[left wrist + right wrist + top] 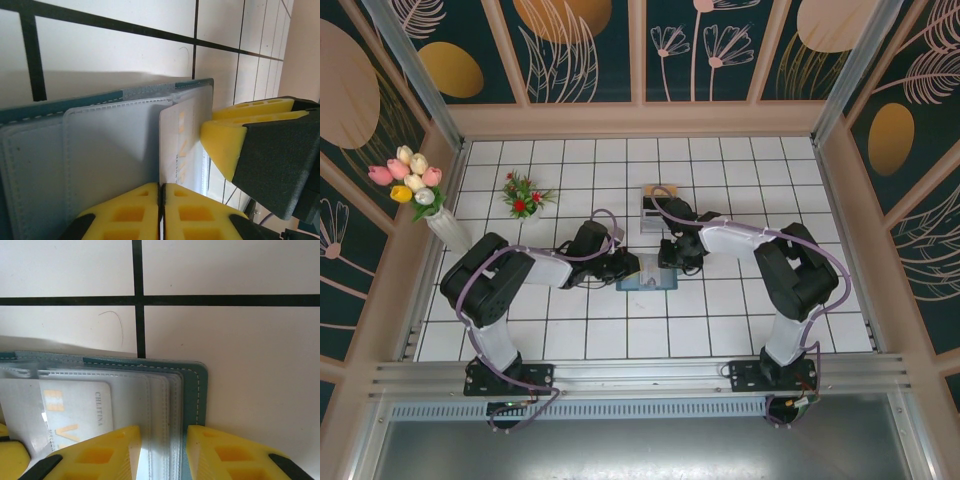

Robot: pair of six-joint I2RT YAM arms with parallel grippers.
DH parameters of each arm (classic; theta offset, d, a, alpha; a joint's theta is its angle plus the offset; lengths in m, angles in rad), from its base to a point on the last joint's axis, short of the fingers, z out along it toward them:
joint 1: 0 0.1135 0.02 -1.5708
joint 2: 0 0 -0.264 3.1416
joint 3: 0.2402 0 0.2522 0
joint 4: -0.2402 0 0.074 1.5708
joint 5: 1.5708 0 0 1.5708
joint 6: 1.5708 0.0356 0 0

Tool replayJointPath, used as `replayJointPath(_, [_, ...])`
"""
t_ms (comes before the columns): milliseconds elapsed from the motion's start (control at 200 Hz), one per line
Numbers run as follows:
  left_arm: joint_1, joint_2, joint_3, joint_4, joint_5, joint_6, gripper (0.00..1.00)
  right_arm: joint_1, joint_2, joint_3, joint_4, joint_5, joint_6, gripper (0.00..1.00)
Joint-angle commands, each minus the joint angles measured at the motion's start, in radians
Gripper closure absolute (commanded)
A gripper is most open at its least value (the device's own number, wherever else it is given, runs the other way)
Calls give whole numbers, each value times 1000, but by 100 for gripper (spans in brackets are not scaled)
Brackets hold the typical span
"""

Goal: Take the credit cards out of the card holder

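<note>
1. Left wrist view: my left gripper [161, 189] has its two yellow fingers pressed together, pinching the near edge of one credit card [182, 142].
2. The card is pale, with orange lettering. It lies against the light grey-blue inside face of the card holder [100, 150]. I cannot tell whether its far end sits inside a sleeve.
3. One finger of my right gripper [164, 435], yellow at the tip and black behind, stands just beside the card's far long edge in the same view.
4. Right wrist view: my right gripper's two fingers stand a little apart and straddle the holder at its edge, not yet gripping it. The stacked clear sleeves and the teal stitched cover lie between them.
5. I count one card in this view as well, showing through the sleeves to the left of my fingers.
6. Top external view: the one card holder lies open on the tiled table [620, 335], near its middle. My two grippers meet over it, the left from the left and the right from the right.
7. One grey stand [653, 205] sits beyond the holder, near it but apart.
8. One pot of red flowers [523, 196] stands at far left.
9. One vase of tulips [442, 228] stands against the left wall.
</note>
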Motion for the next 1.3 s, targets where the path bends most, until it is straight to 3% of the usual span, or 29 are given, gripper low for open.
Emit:
replayJointPath(0, [7,-50,18,-79,-42,47,92,17,78,-49,-20,27,-6,67])
replayJointPath(240, [34,-191,-10,-211,-94,122,100,3,61,-63,-2,5,-4,67])
replayJointPath(520, [48,-309,-2,-277,-134,154,100,-5,-25,-5,48,-119,11,65])
replayJointPath(826, [51,-402,25,-291,-178,143,100,-98,-249,-13,148,-180,73,55])
replayJointPath(1031, [68,-433,41,-168,-160,70,100,-256,-332,-104,402,-486,147,49])
replayJointPath(1296, [77,-442,62,32,-76,-71,100,-275,-298,-84,685,-745,278,41])
